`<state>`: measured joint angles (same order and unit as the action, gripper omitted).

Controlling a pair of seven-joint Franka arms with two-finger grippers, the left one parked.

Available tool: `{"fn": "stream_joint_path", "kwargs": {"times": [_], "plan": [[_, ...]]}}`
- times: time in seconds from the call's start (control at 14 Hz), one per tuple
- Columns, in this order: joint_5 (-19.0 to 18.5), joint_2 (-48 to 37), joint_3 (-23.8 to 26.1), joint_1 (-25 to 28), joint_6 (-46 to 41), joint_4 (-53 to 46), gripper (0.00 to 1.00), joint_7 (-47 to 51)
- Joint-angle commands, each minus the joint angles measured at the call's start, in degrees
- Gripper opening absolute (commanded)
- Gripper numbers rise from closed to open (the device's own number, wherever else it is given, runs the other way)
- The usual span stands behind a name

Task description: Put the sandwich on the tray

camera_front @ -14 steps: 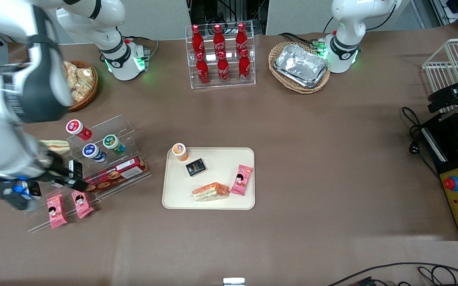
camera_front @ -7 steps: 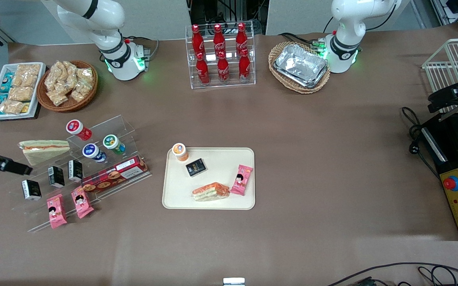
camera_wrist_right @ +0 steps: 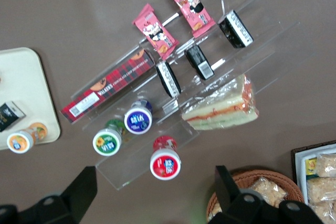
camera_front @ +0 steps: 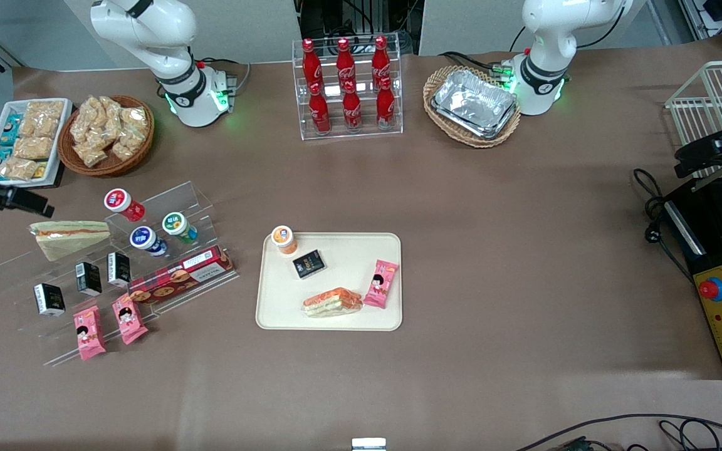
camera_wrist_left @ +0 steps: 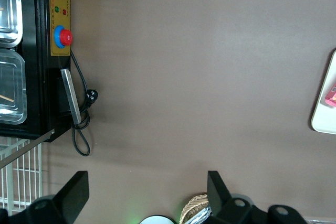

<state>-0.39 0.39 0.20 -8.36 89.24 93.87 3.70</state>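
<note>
From the front, the sandwich (camera_front: 332, 302) lies on the tray (camera_front: 348, 321), just beside a pink snack packet (camera_front: 380, 283). The gripper (camera_front: 19, 199) hangs at the working arm's end of the table, above a pale wedge (camera_front: 68, 237) on the clear rack (camera_front: 167, 291).

In the right wrist view, the gripper's (camera_wrist_right: 157, 195) fingers (camera_wrist_right: 81, 188) stand wide apart, holding nothing, above the rack (camera_wrist_right: 252, 35) and the tray's corner (camera_wrist_right: 23, 95).
</note>
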Motion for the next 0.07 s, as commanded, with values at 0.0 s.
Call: {"fn": "stream_joint_path", "kwargs": {"times": [0.0], "plan": [[1.35,-3.9,-0.29,-0.25,1.73,4.92,1.0,-2.12]]}}
